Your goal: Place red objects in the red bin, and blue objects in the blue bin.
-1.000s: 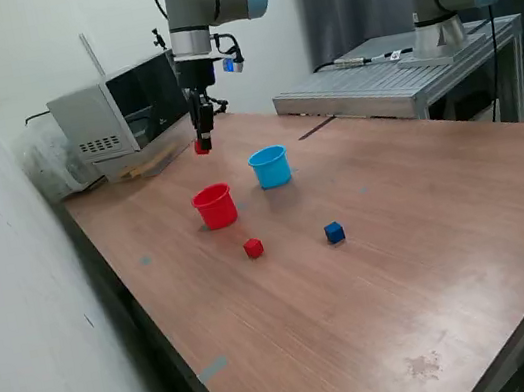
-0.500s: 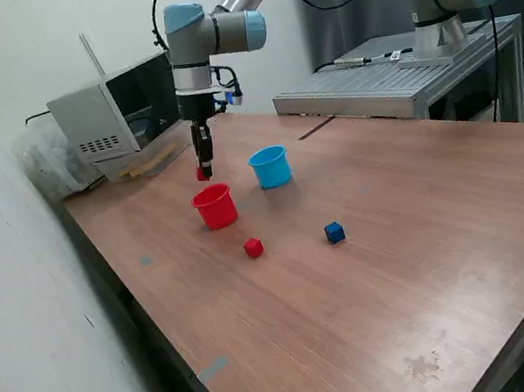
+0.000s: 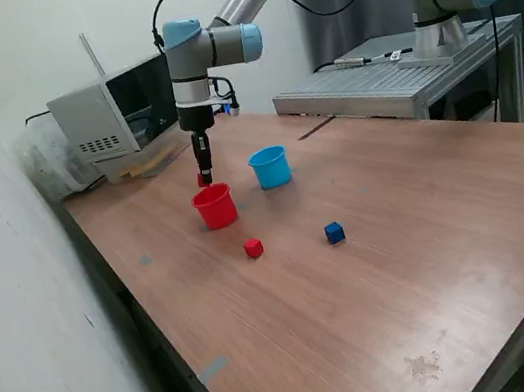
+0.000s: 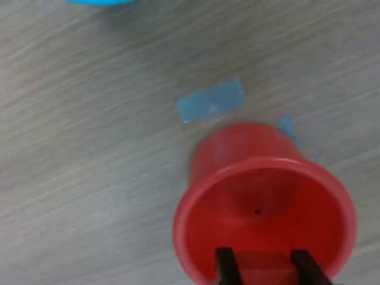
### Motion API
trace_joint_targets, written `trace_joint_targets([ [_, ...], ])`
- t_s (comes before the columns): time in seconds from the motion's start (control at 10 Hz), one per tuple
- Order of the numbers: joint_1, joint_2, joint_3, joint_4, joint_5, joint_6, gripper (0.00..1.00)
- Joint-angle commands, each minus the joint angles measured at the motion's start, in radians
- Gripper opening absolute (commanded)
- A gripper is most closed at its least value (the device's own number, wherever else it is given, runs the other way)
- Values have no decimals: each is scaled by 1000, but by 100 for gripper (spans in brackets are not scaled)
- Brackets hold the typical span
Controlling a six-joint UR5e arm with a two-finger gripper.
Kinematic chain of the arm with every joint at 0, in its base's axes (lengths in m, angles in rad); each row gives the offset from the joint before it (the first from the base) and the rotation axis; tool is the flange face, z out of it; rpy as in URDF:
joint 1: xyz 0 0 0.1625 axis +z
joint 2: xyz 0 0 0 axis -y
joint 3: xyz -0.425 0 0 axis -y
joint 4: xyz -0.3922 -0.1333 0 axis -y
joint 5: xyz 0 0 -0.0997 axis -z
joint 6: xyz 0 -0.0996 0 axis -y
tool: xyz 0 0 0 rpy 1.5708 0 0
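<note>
Red cube (image 3: 202, 178) in the gripper (image 3: 204, 177) had dropped over the last second from well above the table to just over the rim of the red cup (image 3: 214, 206), the arm having swung in from farther back toward the grey box; that put the carry nearly at its end, with only the release left for this piece, by my reading. In the wrist view the two dark fingers (image 4: 224, 265) stood narrow, pinching the red cube (image 4: 261, 267) between them, directly over the open mouth of the red cup (image 4: 261, 196) (its inside showed empty). A cube has no long axis to speak of; it sat square between the pads, faces flat to them. The cup stood upright, mouth up, its axis vertical and tapering toward the table. Another red cube (image 3: 253, 248) and a blue cube (image 3: 335, 233) lay on the table nearer the camera, well apart from each other, not yet sorted. The blue cup (image 3: 270, 166) stood just to the exterior view's right of the red one.
</note>
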Motion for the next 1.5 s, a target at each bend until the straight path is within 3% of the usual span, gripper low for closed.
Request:
trace_joint_targets([
  [0.0, -5, -1, 4, 4, -4, 0, 100],
  [0.5, 17, -5, -2, 13, 3, 2, 100],
  [0.9, 109, -16, -51, 22, 6, 2, 100],
  [1.0, 110, -16, -67, 36, 22, 0, 100],
  [1.1, 111, -17, -78, 36, 64, -4, 100],
  [1.4, 149, 33, -136, 35, 104, -17, 100],
])
